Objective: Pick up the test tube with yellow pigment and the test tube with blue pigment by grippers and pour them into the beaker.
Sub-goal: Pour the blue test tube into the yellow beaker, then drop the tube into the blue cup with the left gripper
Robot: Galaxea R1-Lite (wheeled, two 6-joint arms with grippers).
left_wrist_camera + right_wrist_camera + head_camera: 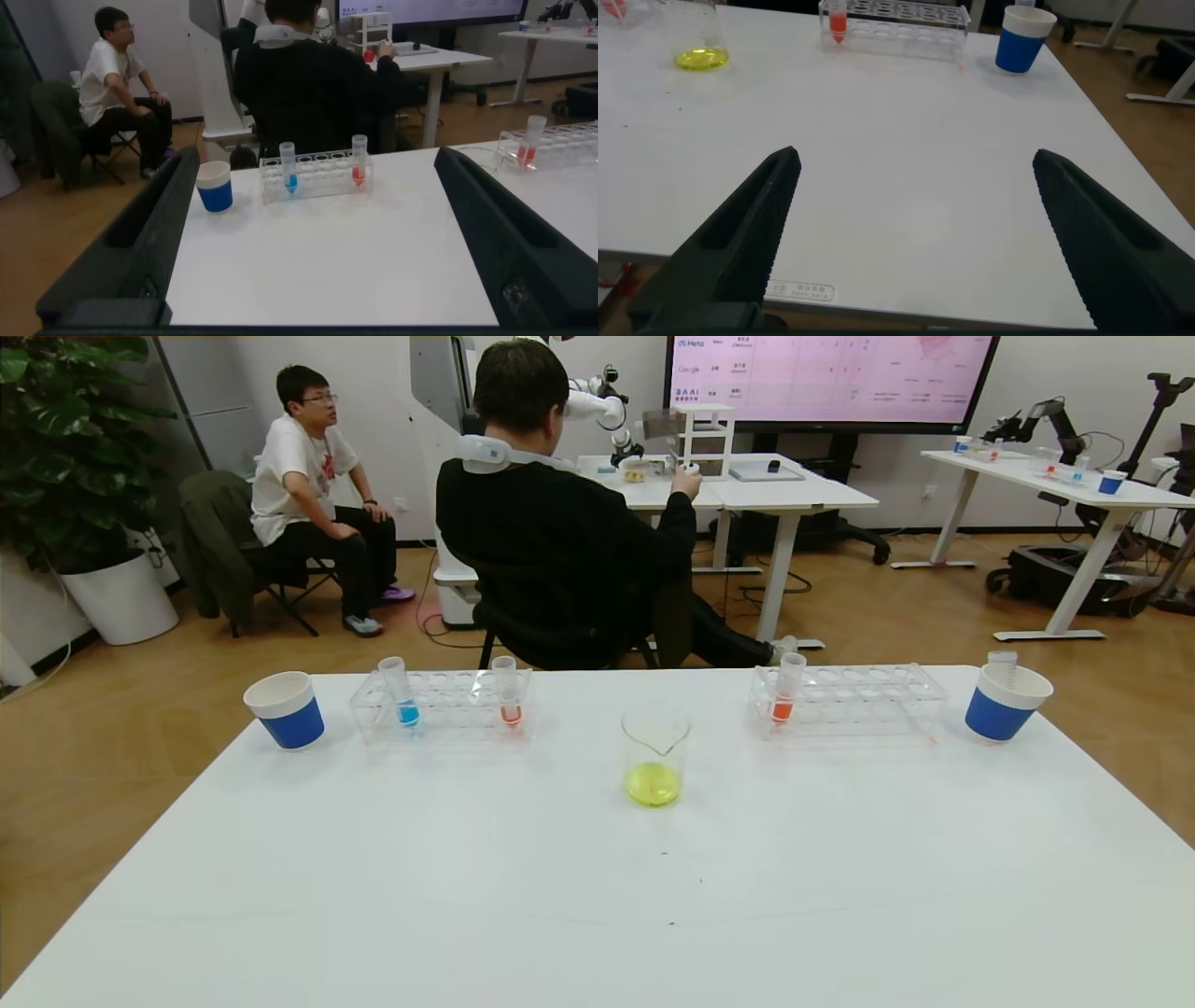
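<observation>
Both hands, left hand [308, 233] and right hand [915, 243], gape empty above the bench [597, 896]. Grabbing the red tube [509, 695] instead of the test tube with blue pigment [401, 695] risks contaminating the beaker [653, 756].

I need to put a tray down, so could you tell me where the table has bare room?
The near half of the white table, in front of the beaker, is bare. The far edge is crowded: two racks and two cups.

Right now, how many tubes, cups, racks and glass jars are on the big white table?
Tubes with coloured liquid: 3 (blue, orange, orange)
Empty tube in right cup: 1
Cups: 2
Racks: 2
Beaker: 1
Total: 9
</observation>
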